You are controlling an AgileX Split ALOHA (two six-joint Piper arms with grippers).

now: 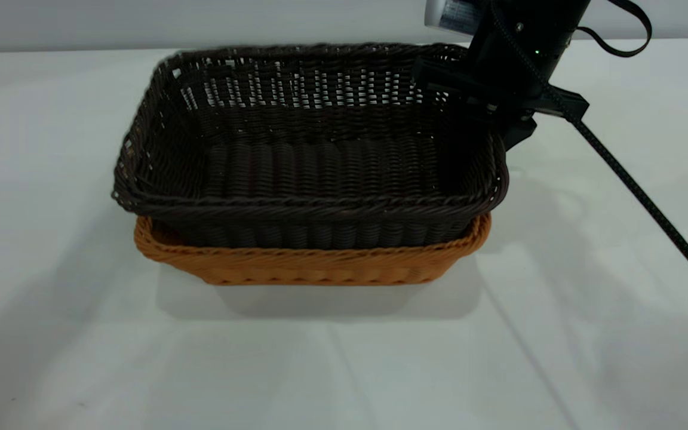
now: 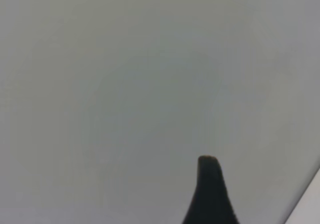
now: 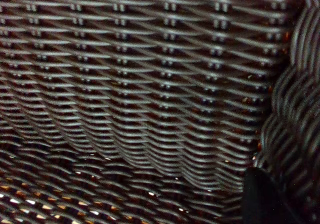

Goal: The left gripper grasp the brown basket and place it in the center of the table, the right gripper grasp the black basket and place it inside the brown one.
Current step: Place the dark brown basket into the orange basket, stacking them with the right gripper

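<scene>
Item: brown basket [image 1: 314, 266]. It is sitting on the table [image 1: 344, 370] nearest the exterior camera, with only its front wall and braided rim showing beneath the dark one.

Item: black basket [image 1: 311, 161]. It is nesting inside the brown basket, riding high, its rim standing above the brown rim and slightly tilted; the far right corner is lying right under the working fingers.

Item: right gripper [image 1: 514, 128]. It is hanging at the black basket's far right corner, at its rim. The right wrist view is filling with dark weave, one fingertip [image 3: 260, 196] pressing close to the inner wall. The fingers are gripping the rim.

Item: left gripper [image 2: 210, 194]. It is outside the exterior view; its wrist view is showing one dark fingertip over bare table, so its finger spread cannot be told.

Handling note: the step in hand appears to be seating and letting go. The fingers should be opening fully and rising straight, so the weave is not snagging and lifting the basket.

Obstructions: a black cable [image 1: 636, 191] is trailing from the right arm across the table, well apart from both baskets.
</scene>
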